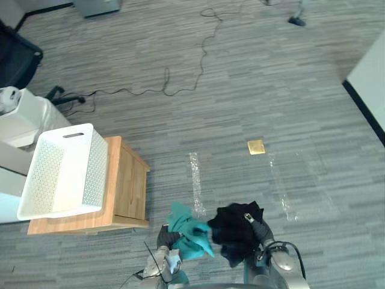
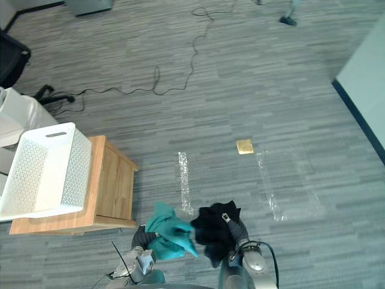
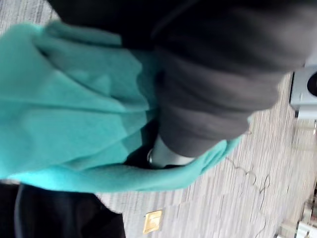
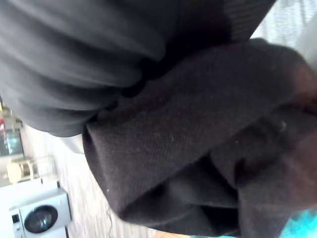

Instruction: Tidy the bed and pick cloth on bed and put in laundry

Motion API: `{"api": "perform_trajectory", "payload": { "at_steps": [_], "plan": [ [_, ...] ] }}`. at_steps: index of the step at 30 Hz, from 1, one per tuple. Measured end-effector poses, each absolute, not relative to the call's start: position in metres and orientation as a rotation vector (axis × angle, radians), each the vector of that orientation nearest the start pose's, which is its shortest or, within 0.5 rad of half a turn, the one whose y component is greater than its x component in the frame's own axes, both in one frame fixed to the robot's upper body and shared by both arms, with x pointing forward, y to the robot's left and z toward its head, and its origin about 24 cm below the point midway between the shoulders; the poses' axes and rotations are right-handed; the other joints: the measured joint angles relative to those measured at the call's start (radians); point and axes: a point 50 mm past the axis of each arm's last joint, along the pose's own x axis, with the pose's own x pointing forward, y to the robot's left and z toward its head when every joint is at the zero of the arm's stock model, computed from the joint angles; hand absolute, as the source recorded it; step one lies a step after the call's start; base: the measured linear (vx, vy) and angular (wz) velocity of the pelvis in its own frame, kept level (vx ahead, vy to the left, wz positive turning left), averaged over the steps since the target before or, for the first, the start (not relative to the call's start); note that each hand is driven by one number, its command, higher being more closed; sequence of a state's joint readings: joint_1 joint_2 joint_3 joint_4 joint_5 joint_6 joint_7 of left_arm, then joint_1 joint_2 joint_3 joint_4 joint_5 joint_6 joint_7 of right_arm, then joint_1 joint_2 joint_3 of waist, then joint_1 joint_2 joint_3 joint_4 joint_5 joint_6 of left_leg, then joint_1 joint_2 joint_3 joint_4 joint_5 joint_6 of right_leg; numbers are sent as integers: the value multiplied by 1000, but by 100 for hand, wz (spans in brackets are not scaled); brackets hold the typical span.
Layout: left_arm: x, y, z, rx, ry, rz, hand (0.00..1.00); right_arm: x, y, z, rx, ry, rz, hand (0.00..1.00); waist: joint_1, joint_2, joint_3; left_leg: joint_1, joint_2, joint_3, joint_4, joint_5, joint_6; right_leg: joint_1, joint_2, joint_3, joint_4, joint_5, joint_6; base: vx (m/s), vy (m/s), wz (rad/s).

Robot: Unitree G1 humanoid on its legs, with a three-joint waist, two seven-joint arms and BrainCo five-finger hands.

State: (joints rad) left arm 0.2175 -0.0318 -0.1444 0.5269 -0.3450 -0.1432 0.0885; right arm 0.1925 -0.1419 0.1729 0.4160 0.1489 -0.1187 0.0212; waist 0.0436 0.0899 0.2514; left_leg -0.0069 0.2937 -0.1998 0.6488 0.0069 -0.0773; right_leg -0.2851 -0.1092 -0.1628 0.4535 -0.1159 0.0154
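Observation:
Low in the left eye view my left hand point(image 1: 164, 237) carries a bunched teal cloth point(image 1: 189, 231), its fingers curled into the folds. In the left wrist view one silver finger point(image 3: 166, 151) shows wrapped by the teal cloth point(image 3: 74, 114). Right beside it my right hand point(image 1: 261, 232) grips a crumpled black cloth point(image 1: 236, 230) above the carpet, and the two cloths touch. The black cloth point(image 4: 188, 148) covers the fingers in the right wrist view. A white perforated laundry basket point(image 1: 63, 171) stands to my left on a low wooden cabinet point(image 1: 123, 186), apart from both hands.
A gold square point(image 1: 256, 147) and pale tape strips point(image 1: 195, 180) lie on the grey carpet ahead. A thin black cable point(image 1: 180, 87) runs across the floor farther off. A dark office chair point(image 1: 18, 57) and a white unit point(image 1: 21, 117) stand at the left. A white panel point(image 1: 370, 78) borders the right.

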Motion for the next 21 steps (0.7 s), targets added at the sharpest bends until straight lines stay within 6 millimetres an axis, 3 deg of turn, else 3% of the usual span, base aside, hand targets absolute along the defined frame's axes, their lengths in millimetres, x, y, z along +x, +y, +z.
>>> {"api": "perform_trajectory", "payload": {
  "at_steps": [1,2,3,4,5,10,12,13,14,15,16,17,18,20,21],
  "plan": [
    [148,128,-104,-330,624,153,100,172,-157,-80,3,499,93,100,12,19,10,-65,25,47,182,-32,20,101,23,-41,-60,-3,-23,262,-408,88],
    [145,129,-105,-335,633,158,100,172,-155,-80,7,498,98,100,24,15,18,-98,31,80,267,-62,30,151,33,-62,-92,-11,-38,240,-333,71],
    [143,130,-103,-342,622,163,100,174,-152,-79,8,489,111,100,36,9,22,-172,10,157,381,-113,38,242,48,-104,-159,-19,-50,202,-258,62],
    [144,131,-103,-346,614,159,100,177,-151,-77,9,482,112,100,41,6,20,-202,-19,200,382,-123,38,277,47,-122,-190,-19,-50,241,-247,68],
    [144,131,-102,-359,604,156,100,181,-150,-75,7,466,116,100,51,6,20,-240,-54,263,352,-137,35,319,48,-149,-236,-16,-48,197,-161,46],
    [146,131,-97,-366,578,152,100,188,-152,-71,7,446,108,100,76,-2,19,-304,-104,592,57,-201,44,462,32,-291,-370,0,-22,250,-91,81],
    [148,133,-96,-366,566,152,100,192,-159,-69,8,433,76,100,77,-20,18,-282,-117,784,-116,-198,50,515,6,-367,-390,-23,23,408,-63,111],
    [146,134,-96,-365,570,158,100,192,-165,-68,4,430,38,100,76,-19,17,-252,-120,914,-211,-180,79,563,2,-412,-389,-48,63,439,-39,113],
    [143,135,-97,-365,575,165,100,191,-167,-69,3,433,30,100,76,-13,8,-233,-117,953,-244,-149,117,581,9,-421,-381,-62,86,393,-11,106],
    [137,137,-99,-359,587,174,100,189,-168,-71,3,443,24,100,76,-14,-10,-223,-127,953,-259,-170,266,599,5,-423,-348,-88,113,504,58,106],
    [138,142,-98,-342,586,177,100,184,-167,-74,9,462,22,100,76,-48,-45,-214,-190,917,-277,-198,275,569,-58,-422,-213,-109,126,422,61,105],
    [137,143,-98,-336,586,180,100,183,-167,-75,11,464,21,100,75,-54,-52,-204,-215,897,-297,-200,277,546,-86,-412,-130,-108,125,787,173,153],
    [137,148,-99,-302,594,172,100,183,-163,-75,23,465,27,100,51,-86,-55,-135,-302,824,-365,-201,280,424,-197,-326,272,-71,93,572,115,130],
    [136,151,-100,-271,605,161,100,184,-158,-75,40,462,32,100,32,-95,-50,-72,-340,776,-398,-201,280,349,-222,-240,497,-68,82,563,50,122],
    [134,153,-100,-249,611,153,100,183,-151,-75,60,462,37,100,17,-85,-46,-1,-354,725,-427,-200,279,296,-208,-174,614,-71,85,494,-39,128]
  ]
}}
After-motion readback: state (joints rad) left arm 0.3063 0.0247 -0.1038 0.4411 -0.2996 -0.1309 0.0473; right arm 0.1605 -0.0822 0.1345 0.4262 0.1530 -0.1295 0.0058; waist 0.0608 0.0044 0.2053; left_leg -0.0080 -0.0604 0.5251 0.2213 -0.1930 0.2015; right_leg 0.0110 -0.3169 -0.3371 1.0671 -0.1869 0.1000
